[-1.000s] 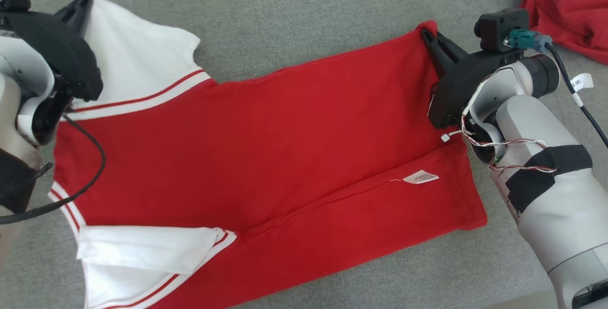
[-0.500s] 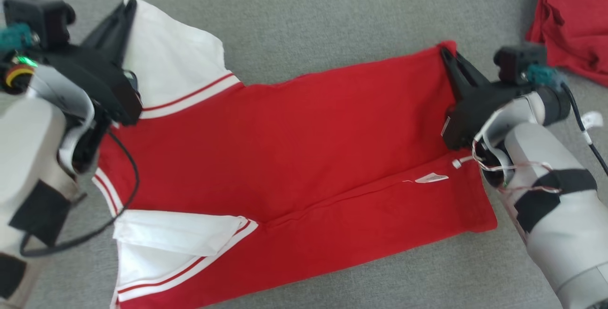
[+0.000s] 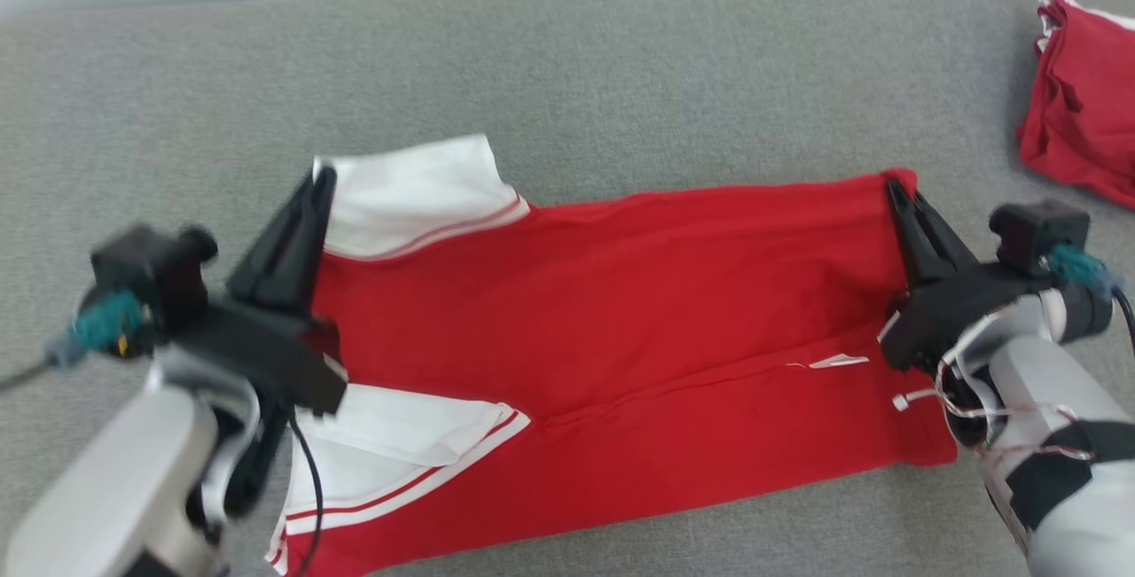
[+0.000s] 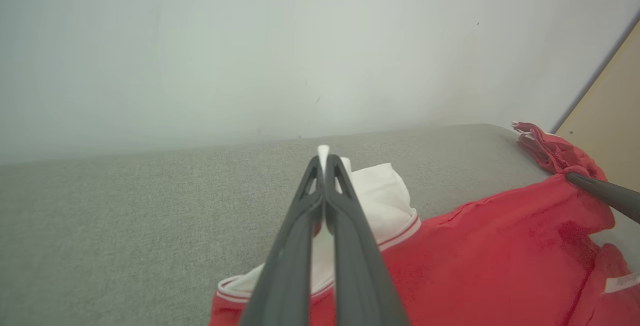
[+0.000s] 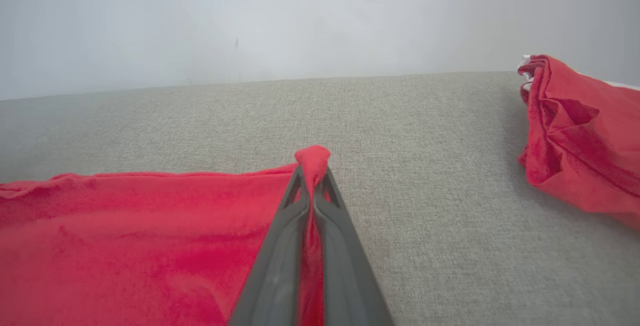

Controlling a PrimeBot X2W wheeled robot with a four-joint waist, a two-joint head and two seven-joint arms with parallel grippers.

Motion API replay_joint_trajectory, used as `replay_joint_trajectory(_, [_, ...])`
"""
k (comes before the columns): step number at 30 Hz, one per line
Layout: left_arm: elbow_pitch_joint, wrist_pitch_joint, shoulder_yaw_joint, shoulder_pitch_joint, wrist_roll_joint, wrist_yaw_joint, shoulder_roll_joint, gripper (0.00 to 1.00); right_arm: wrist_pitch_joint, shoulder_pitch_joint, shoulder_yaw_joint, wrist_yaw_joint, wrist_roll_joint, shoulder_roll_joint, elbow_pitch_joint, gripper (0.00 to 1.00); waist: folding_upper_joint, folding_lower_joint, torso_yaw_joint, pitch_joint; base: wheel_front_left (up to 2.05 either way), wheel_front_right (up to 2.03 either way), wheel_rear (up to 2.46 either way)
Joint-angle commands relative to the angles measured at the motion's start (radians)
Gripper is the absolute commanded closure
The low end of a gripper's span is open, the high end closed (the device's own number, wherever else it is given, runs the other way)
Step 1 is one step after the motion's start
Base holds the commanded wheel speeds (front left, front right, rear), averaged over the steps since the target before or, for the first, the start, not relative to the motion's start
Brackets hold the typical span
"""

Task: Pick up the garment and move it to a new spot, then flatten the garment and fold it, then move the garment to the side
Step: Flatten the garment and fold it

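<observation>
Likely folding: the garment (image 3: 621, 293) lies central; left end effector (image 3: 324, 178) pinches its 10 o'clock sleeve (image 3: 417, 196), right end effector (image 3: 891, 191) its 2 o'clock hem (image 5: 312, 155). Next, carry both toward 6 o'clock.

Two pale grey arms, each tipped with a black claw.
The left claw (image 3: 326, 176) and right claw (image 3: 889, 187) each have two long, dark, tapering fingers (image 4: 295, 246) with triangular cut-outs near the tips, set on angular black housings. A black box-shaped camera block (image 3: 151, 267) with a teal connector (image 3: 106, 329) sits on each wrist. A thin black cable (image 3: 306, 479) runs by the left forearm (image 3: 106, 488); twisted red-and-white wires (image 3: 962, 400) and a black tape band (image 3: 1055, 471) mark the right forearm (image 3: 1077, 541).
</observation>
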Motion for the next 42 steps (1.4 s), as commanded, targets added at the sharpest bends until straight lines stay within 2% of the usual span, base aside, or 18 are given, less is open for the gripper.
replay_joint_trajectory(1, [-0.025,-0.011,0.002,0.04,0.005,0.013,0.004,1.0,-0.01,0.025,-0.009,-0.002,0.006,-0.008,-0.012,1.0,0.0,0.0001,0.016,-0.017,0.0,0.0,0.0])
replay_joint_trajectory(7, [-0.154,-0.055,0.008,0.215,-0.003,0.081,-0.006,1.0,-0.026,0.133,-0.075,-0.002,0.017,-0.023,-0.085,1.0,0.0,0.0001,0.037,-0.03,0.0,0.0,0.0])
replay_joint_trajectory(14, [-0.21,-0.078,0.035,0.354,0.004,0.119,-0.059,1.0,-0.034,0.26,-0.175,-0.002,0.018,-0.017,-0.186,1.0,0.0,0.0001,0.058,-0.044,0.0,0.0,0.0])
replay_joint_trajectory(18, [-0.21,-0.08,0.056,0.409,0.014,0.125,-0.079,1.0,-0.034,0.317,-0.213,-0.002,0.006,-0.011,-0.239,1.0,0.0,0.0001,0.064,-0.052,0.0,0.0,0.0])
replay_joint_trajectory(26, [-0.167,-0.081,0.111,0.516,0.052,0.103,-0.146,1.0,-0.029,0.436,-0.273,-0.002,-0.016,0.009,-0.322,1.0,0.0,0.0001,0.073,-0.07,0.0,0.0,0.0])
replay_joint_trajectory(28, [-0.152,-0.081,0.121,0.529,0.069,0.1,-0.157,1.0,-0.022,0.454,-0.284,-0.002,-0.023,0.013,-0.338,0.47,0.0,0.0001,0.074,-0.074,0.0,0.0,0.0])
replay_joint_trajectory(29, [-0.145,-0.081,0.127,0.534,0.078,0.095,-0.163,0.69,-0.019,0.462,-0.289,-0.002,-0.025,0.016,-0.347,0.0,0.0,0.0001,0.074,-0.077,0.0,0.0,0.0])
replay_joint_trajectory(30, [-0.139,-0.081,0.136,0.54,0.088,0.096,-0.171,0.26,-0.018,0.47,-0.294,-0.002,-0.03,0.017,-0.353,0.0,0.0,0.0001,0.074,-0.08,0.0,0.0,0.0])
replay_joint_trajectory(31, [-0.135,-0.081,0.147,0.547,0.098,0.096,-0.179,0.0,-0.016,0.478,-0.301,-0.002,-0.033,0.017,-0.362,0.0,0.0,0.0001,0.074,-0.083,0.0,0.0,0.0])
replay_joint_trajectory(39, [-0.138,-0.08,0.274,0.596,0.189,0.068,-0.248,0.0,-0.003,0.524,-0.337,-0.002,-0.049,0.015,-0.439,0.0,0.0,0.0001,0.077,-0.112,0.0,0.0,0.0])
replay_joint_trajectory(42, [-0.171,-0.08,0.341,0.607,0.282,0.067,-0.277,0.0,0.03,0.53,-0.345,-0.002,-0.06,0.01,-0.448,0.0,0.0,0.0001,0.08,-0.118,0.0,0.0,0.0])
